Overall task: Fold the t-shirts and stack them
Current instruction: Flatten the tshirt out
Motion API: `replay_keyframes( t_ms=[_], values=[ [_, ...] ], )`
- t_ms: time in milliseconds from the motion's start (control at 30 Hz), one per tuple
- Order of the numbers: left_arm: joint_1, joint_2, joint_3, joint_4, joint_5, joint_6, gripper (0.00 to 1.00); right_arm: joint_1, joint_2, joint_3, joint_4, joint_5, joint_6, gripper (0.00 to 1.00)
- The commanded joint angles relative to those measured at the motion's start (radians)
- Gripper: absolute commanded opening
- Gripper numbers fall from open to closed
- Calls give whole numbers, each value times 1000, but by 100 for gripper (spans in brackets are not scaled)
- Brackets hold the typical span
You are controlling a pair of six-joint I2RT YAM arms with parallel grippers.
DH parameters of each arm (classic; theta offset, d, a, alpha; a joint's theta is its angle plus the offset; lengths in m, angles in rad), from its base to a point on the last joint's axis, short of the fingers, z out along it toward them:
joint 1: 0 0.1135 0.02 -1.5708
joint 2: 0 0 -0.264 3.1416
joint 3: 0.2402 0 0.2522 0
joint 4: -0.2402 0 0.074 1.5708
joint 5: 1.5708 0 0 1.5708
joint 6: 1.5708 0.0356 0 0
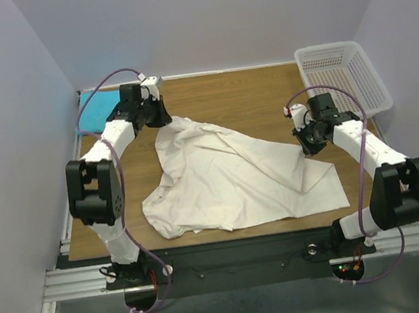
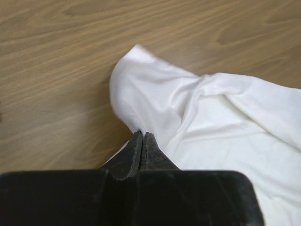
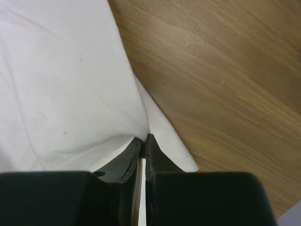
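Observation:
The cream-white t-shirt lies crumpled across the middle of the wooden table. My left gripper is shut on its far left edge; in the left wrist view the jaws pinch a fold of the white cloth. My right gripper is shut on the shirt's right edge; in the right wrist view the jaws pinch the white cloth close above the table. The turquoise-blue t-shirt lies folded at the far left corner, partly hidden by the left arm.
A white plastic mesh basket stands at the far right corner. Purple-grey walls close in the table on three sides. Bare wood shows between the grippers at the back.

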Motion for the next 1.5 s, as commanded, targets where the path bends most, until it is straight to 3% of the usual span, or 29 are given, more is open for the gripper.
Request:
replay_keyframes(
  t_ms=[0, 233, 400, 500, 600, 767, 933, 1167, 1467],
  values=[
    [-50, -173, -171, 100, 55, 24, 0, -10, -39, 20, 34, -30, 10, 1],
    [-118, -344, -375, 131, 23, 1, 0, -10, -58, 17, 39, -27, 10, 1],
    [-104, -446, -425, 143, -255, 2, 0, -12, -53, 74, 98, 37, 18, 1],
    [-69, -446, -372, 211, -365, 2, 0, -14, 20, 178, 198, 85, 17, 1],
    [-24, -357, -260, 235, -396, -22, 0, -14, 178, 334, 243, 122, 12, 1],
    [-1, -147, -98, 260, -329, -42, 0, -14, 451, 586, 293, 189, 13, 1],
    [0, 31, 39, 280, -315, -51, 0, -14, 623, 723, 348, 279, 15, 1],
    [8, 215, 221, 266, -379, -82, 0, -15, 776, 872, 473, 434, 46, 1],
    [7, 344, 389, 266, -379, -59, 0, -14, 872, 948, 499, 424, 55, 1]
  ],
)
